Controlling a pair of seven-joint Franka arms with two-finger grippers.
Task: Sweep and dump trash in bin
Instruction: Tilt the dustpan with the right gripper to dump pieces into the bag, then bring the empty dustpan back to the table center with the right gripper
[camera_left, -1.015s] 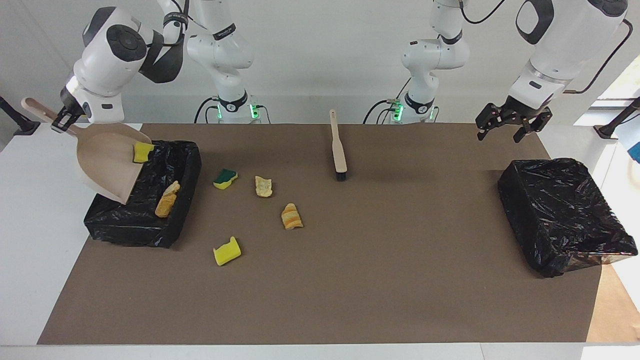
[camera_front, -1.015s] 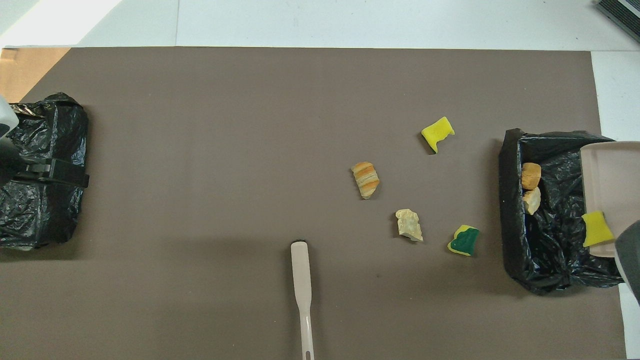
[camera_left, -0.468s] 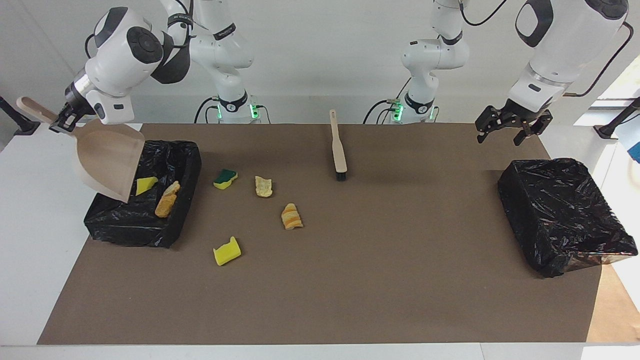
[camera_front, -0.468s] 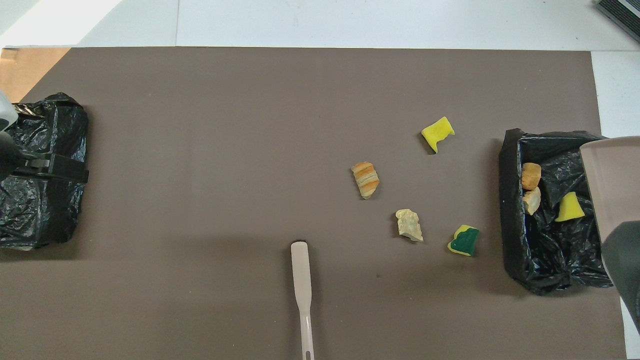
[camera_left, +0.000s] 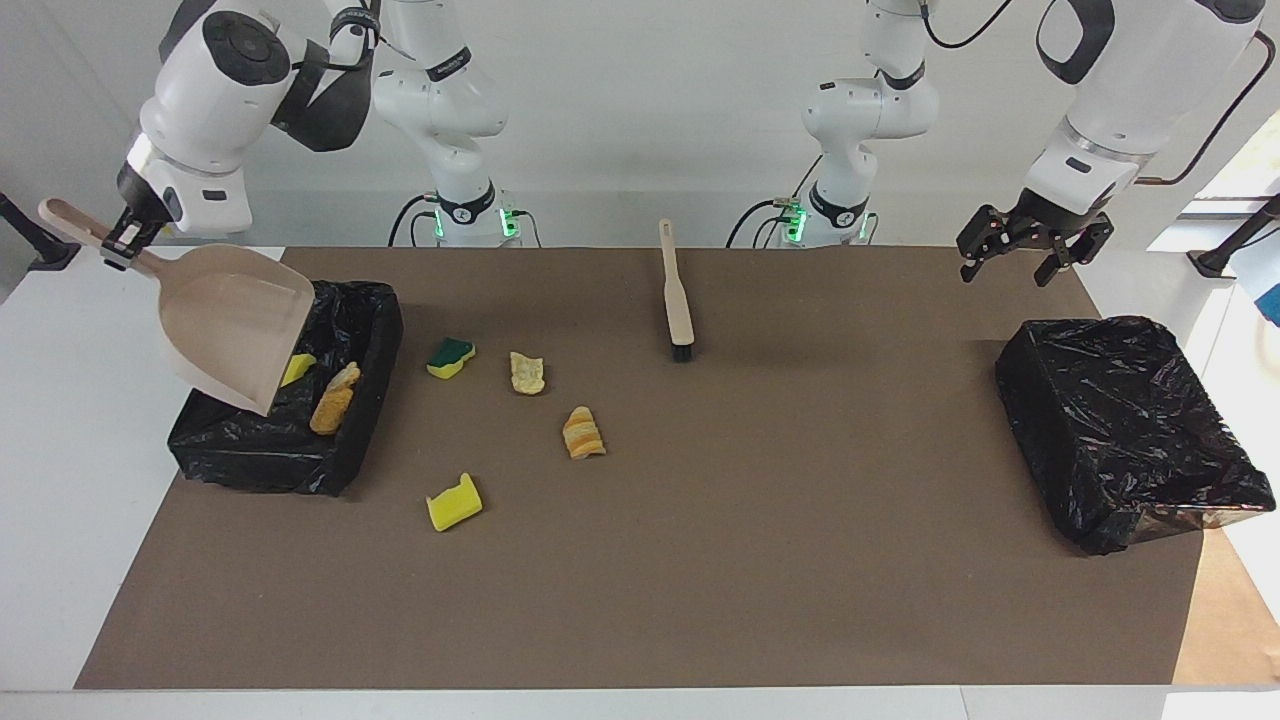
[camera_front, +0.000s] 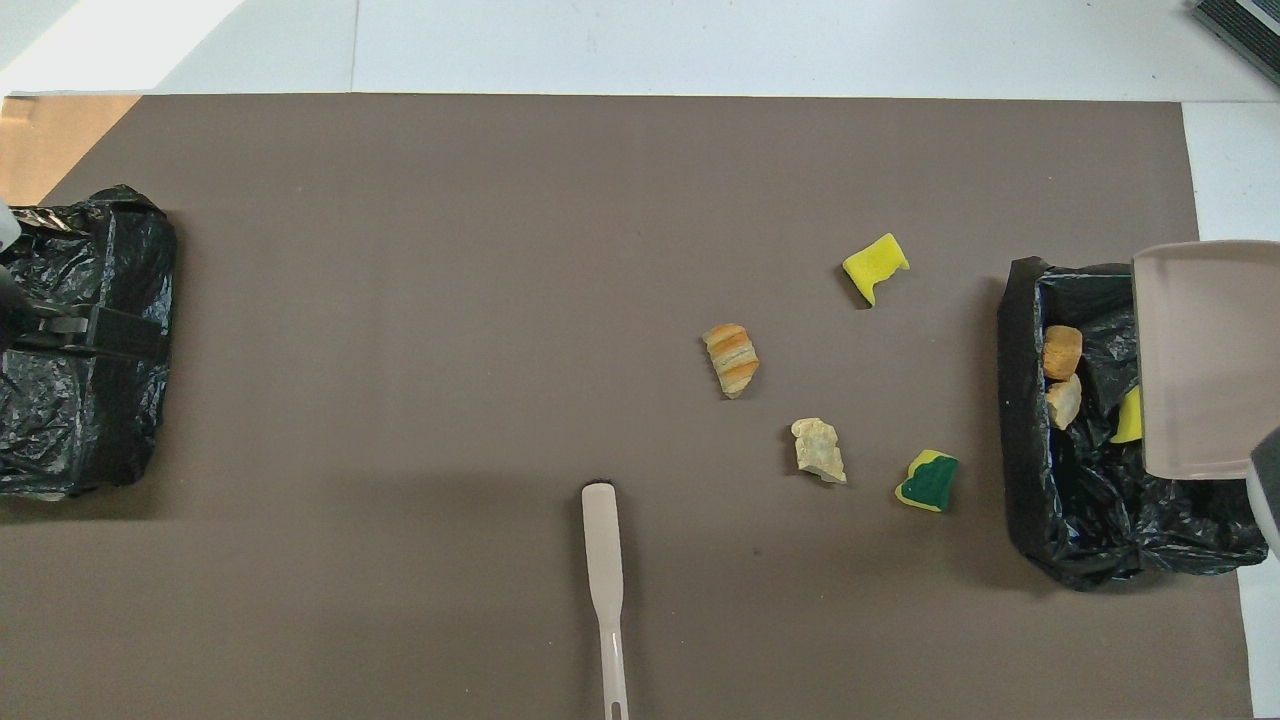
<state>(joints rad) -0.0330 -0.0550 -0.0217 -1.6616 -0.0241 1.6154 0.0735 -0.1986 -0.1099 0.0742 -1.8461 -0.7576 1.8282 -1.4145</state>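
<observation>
White table (camera_left: 60, 480) covered by a brown mat (camera_left: 700, 560). On the mat: two black-lined bins (camera_left: 330, 460) (camera_left: 1130, 430), one at each arm's end, and a beige brush (camera_left: 677, 300) near the robots. Between the brush and the right arm's bin, four loose scraps (camera_left: 453, 503): two sponge pieces, two bread-like chunks.

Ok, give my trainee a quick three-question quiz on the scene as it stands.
1. How many scraps lie on the brown mat, outside both bins?
2. True or false: the right gripper holds the beige plastic dustpan over the open black-lined bin.
3. The beige long-handled brush is: A) held by the left gripper, B) lying on the mat.

Key: 1. four; 2. true; 3. B
</observation>
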